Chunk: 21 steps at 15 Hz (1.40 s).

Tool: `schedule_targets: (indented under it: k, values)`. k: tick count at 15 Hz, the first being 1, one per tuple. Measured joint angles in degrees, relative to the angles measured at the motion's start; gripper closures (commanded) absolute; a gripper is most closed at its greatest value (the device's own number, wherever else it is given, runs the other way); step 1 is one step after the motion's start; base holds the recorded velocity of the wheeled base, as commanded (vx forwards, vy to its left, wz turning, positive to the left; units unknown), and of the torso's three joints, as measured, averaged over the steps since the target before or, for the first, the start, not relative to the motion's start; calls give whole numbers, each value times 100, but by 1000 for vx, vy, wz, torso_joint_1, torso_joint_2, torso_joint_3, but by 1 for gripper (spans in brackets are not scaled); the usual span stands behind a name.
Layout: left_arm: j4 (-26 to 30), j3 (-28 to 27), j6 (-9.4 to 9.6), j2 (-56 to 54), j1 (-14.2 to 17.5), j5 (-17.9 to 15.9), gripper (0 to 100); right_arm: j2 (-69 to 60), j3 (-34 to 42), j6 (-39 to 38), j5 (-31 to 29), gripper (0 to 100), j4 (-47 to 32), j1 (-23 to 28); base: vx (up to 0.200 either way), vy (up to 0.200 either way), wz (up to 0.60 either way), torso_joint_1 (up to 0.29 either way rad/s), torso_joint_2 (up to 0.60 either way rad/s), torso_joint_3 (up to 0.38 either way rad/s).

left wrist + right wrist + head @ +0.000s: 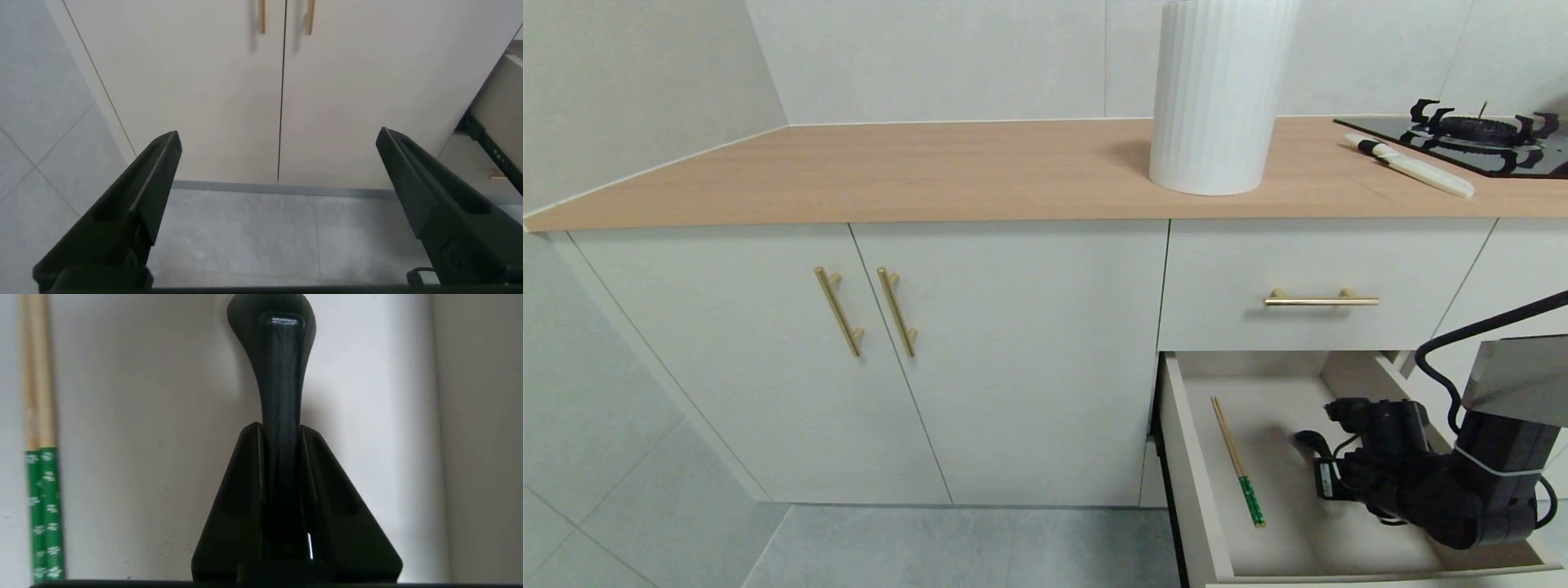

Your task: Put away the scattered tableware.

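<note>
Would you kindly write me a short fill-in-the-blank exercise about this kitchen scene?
1. The chopsticks lie inside the open ____.
2. The right gripper is shut on a ____ utensil.
3. The left gripper is ____, facing the cabinet doors.
Missing words: drawer; black; open.

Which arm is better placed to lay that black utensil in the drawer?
Right. The right gripper is shut on the black glossy utensil over the open white drawer; the left gripper, open, faces cupboard doors.
</note>
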<state>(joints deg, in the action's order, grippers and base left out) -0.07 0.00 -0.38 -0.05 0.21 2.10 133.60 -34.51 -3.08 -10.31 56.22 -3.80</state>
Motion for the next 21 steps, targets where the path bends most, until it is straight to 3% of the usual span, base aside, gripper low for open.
schedule_targets:
  k: [4, 5, 11, 15, 18, 21]
  values:
    - [0, 0, 0, 0, -5, 0, 0, 56, -21, 0, -5, 100, 27, -2, 0, 0, 0, 0, 0, 0]
    - [0, 0, 0, 0, -5, 0, 0, 66, -32, 0, -5, 0, 57, -5, 0, 0, 0, 0, 0, 0]
    - [0, 0, 0, 0, 0, 0, 0, -52, 43, -2, -28, 0, 145, -24, 0, 0, 0, 0, 0, 0]
    - [0, 0, 0, 0, -5, 1, 0, -827, 254, -4, -11, 0, -91, -55, 0, 0, 0, 0, 0, 0]
    - [-2, 0, 0, 0, -5, 0, 0, -1865, 306, -4, 61, 0, -1182, -154, 0, 0, 0, 0, 0, 0]
    - [0, 0, 2, 0, -2, 0, 0, -3034, 56, -202, 266, 0, -3527, -455, 0, 0, 0, 0, 0, 0]
